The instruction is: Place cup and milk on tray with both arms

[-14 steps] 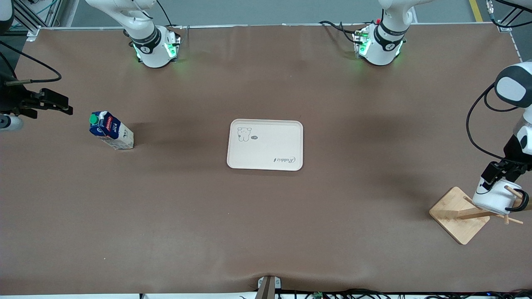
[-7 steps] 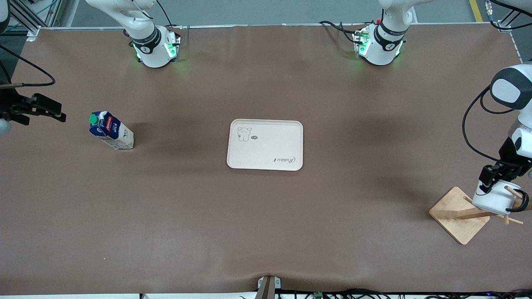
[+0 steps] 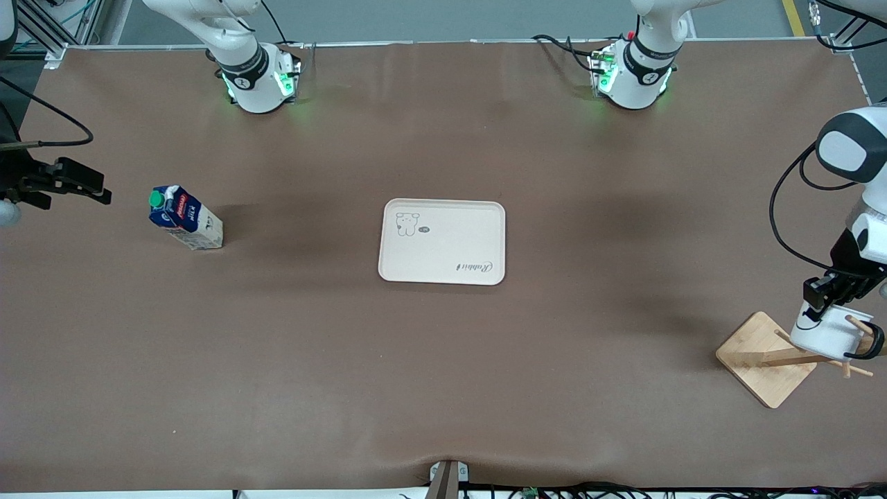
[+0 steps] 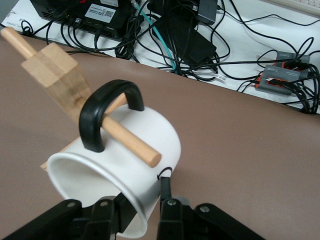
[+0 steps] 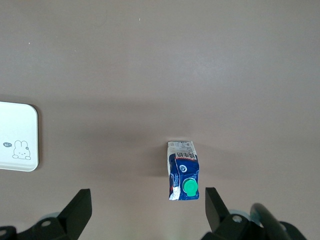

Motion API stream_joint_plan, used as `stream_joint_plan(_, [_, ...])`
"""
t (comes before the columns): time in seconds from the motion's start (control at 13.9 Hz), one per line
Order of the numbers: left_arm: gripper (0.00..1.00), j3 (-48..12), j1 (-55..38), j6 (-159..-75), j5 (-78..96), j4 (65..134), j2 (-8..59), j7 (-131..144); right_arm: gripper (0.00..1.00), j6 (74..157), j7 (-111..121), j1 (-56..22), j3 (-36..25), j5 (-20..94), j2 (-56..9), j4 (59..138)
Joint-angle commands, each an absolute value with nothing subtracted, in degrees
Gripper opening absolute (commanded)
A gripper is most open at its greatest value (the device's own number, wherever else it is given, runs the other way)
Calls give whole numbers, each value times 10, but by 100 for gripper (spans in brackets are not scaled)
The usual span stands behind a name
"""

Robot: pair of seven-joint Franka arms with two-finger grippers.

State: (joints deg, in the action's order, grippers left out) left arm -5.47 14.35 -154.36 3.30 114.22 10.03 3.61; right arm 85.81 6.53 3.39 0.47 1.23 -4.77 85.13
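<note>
On the wooden rack [image 3: 766, 358], a peg [image 4: 131, 140] runs through the cup [image 3: 826, 335] handle.

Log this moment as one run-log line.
left gripper: shut on cup rim, cup hanging on rack peg | right gripper: open above milk | tray: bare

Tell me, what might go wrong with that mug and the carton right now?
The cup hangs by its handle on a peg of the wooden rack, with the left end effector pinching only its rim; pulled off at an angle, it could snag the peg and tip the rack. The tall milk could topple if the open right end effector bumps it.
</note>
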Motion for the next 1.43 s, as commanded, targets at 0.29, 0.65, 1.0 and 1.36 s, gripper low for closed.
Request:
stream_joint_plan(0.29, [0, -69, 144, -1547, 42, 1140, 104, 31, 100, 854, 69, 40, 6, 18, -68, 850])
stream_joint_plan(0.65, [0, -92, 146, -1473, 42, 1135, 82, 34, 100, 854, 68, 42, 6, 18, -69, 851])
stream_joint_plan(1.0, [0, -111, 144, -1336, 42, 1077, 64, 37, 100, 853, 68, 42, 6, 18, -69, 851])
stream_joint_plan(1.36, [0, -157, 143, -1267, 43, 1057, 73, 56, 100, 846, 69, 39, 6, 18, -75, 853])
